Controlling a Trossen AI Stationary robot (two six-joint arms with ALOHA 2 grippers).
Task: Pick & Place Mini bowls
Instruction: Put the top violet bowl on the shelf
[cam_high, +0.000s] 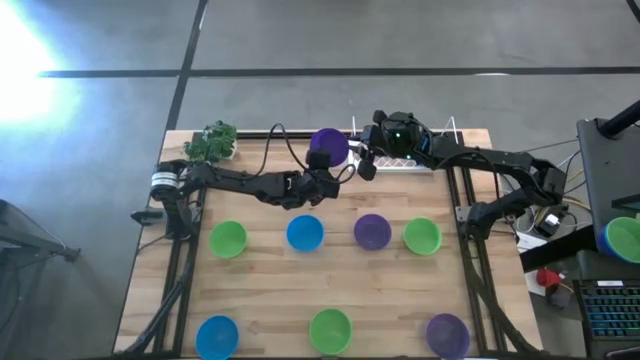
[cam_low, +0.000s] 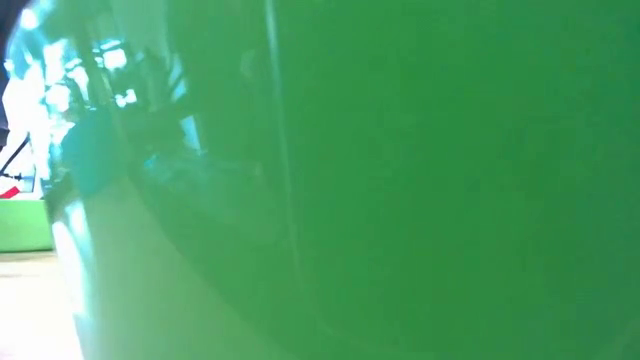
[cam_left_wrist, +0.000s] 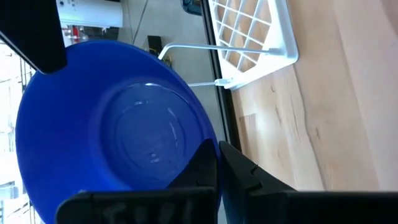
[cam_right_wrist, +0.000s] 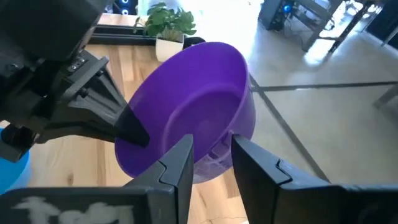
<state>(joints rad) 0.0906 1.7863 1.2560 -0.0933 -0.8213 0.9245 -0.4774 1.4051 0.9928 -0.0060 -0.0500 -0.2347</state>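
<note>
Near the upper middle of the high view, the left gripper (cam_high: 325, 172) pinched 1 purple bowl (cam_high: 328, 146) while the right gripper (cam_high: 362, 160), fingers part open, reached for its rim.

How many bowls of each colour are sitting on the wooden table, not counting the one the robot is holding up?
Green bowls: 3
Blue bowls: 2
Purple bowls: 2
Total: 7
</note>
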